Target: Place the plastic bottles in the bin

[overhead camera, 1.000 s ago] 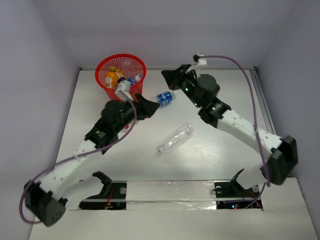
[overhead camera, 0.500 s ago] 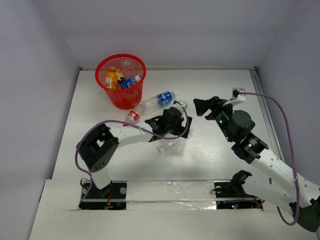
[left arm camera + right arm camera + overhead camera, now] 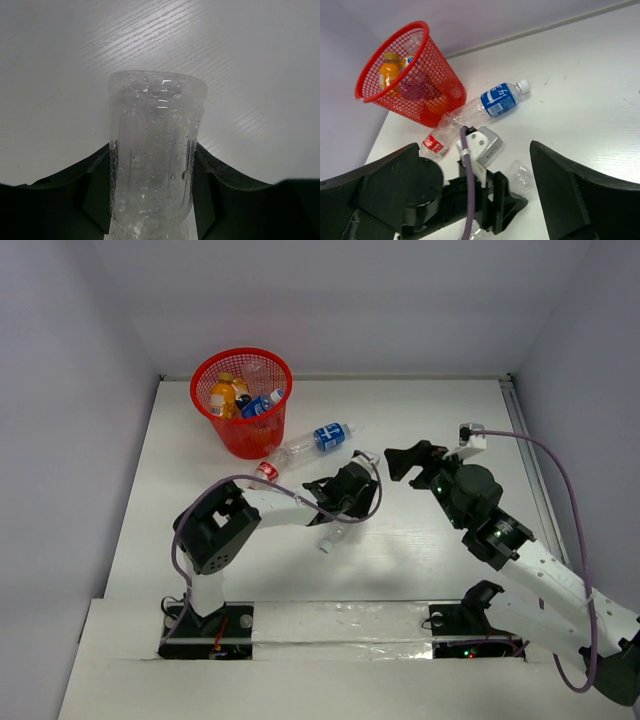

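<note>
No text can be read anywhere. The blue-labelled bottle (image 3: 497,100), at centre in the right wrist view, carries white marks on its label, too blurred to make out. The red-labelled bottle (image 3: 435,144), lower left of it, shows only white smudges.

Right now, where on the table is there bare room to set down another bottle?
Free: the far right corner of the table, beyond the blue-labelled bottle and the open right gripper; also the left-edge strip on the near side of the bin. Crowded: between the bin and the left gripper, where that bottle and the red-labelled bottle lie, with the clear bottle gripped.
</note>
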Robot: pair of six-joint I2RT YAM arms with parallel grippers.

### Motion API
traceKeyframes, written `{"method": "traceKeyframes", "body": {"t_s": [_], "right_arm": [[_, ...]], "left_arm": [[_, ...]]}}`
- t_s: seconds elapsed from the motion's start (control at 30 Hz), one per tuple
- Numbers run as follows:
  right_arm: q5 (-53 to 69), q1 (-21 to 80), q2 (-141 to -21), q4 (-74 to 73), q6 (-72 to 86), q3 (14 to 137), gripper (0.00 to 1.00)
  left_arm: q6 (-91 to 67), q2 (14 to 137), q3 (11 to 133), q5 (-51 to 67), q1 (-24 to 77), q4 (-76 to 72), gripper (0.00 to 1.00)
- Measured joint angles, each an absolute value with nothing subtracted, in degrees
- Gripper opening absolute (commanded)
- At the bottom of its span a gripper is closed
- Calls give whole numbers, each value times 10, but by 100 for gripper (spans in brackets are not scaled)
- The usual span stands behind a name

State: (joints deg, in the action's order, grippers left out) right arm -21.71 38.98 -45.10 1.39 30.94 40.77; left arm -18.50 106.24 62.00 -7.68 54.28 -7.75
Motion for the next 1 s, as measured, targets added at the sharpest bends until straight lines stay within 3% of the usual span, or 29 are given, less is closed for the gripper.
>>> {"method": "traceKeyframes", "body": {"t_s": [0.07,0.33,0.63,0.77,1.0], "right_arm": [[-217,390,-464,15,310,408,98],[-186,360,-584,13,306,457,85],[-108,314,-761,22,321,561,100],[-53,310,-898,24,340,661,100],[-10,311,-1093,-38,365,823,100]], "left_arm": [[-187,1048,603,-84,543,-81,35],[-216,864,520,-108,546,-81,35],[-254,592,527,-174,473,-92,41],[-272,596,569,-154,361,-104,42],[-279,764,762,-116,234,-91,43]]}}
